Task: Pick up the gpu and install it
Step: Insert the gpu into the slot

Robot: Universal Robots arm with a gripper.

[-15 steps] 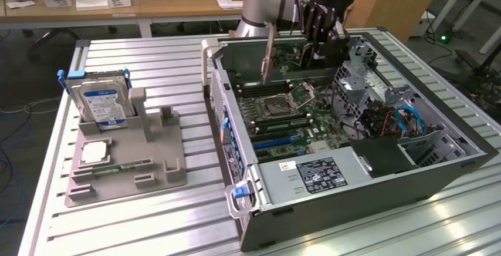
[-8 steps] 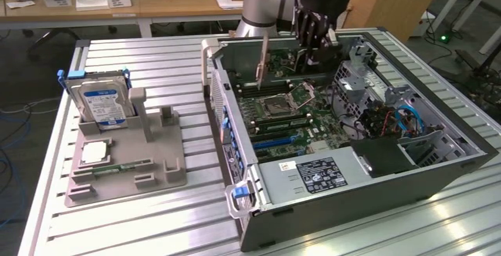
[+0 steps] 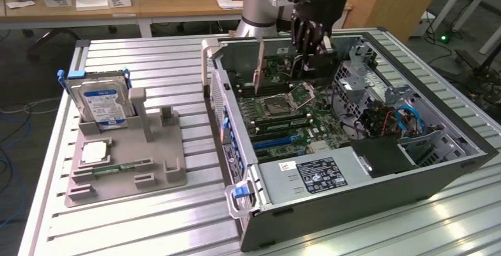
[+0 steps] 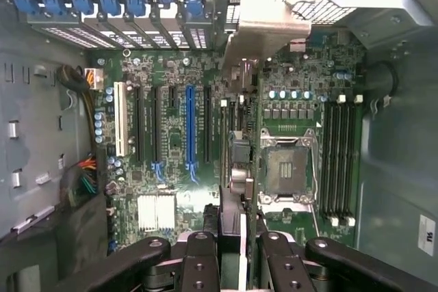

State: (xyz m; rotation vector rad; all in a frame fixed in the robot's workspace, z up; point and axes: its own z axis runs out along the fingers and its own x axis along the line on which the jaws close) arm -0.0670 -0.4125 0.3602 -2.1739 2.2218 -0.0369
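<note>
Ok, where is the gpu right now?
The gpu is clamped edge-on in the hand, over the open computer case at the exterior view's upper middle, above the motherboard between the blue slot and the CPU socket.

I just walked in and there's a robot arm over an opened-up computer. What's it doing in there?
The robot arm's gripper hovers over the open computer case, shut on the gpu, a thin dark card held on edge between its fingers. The card hangs above the motherboard near the long slots, and it doesn't look pushed into one yet. On the table beside the case, a hard drive with a blue label stands in a gray holder.
</note>
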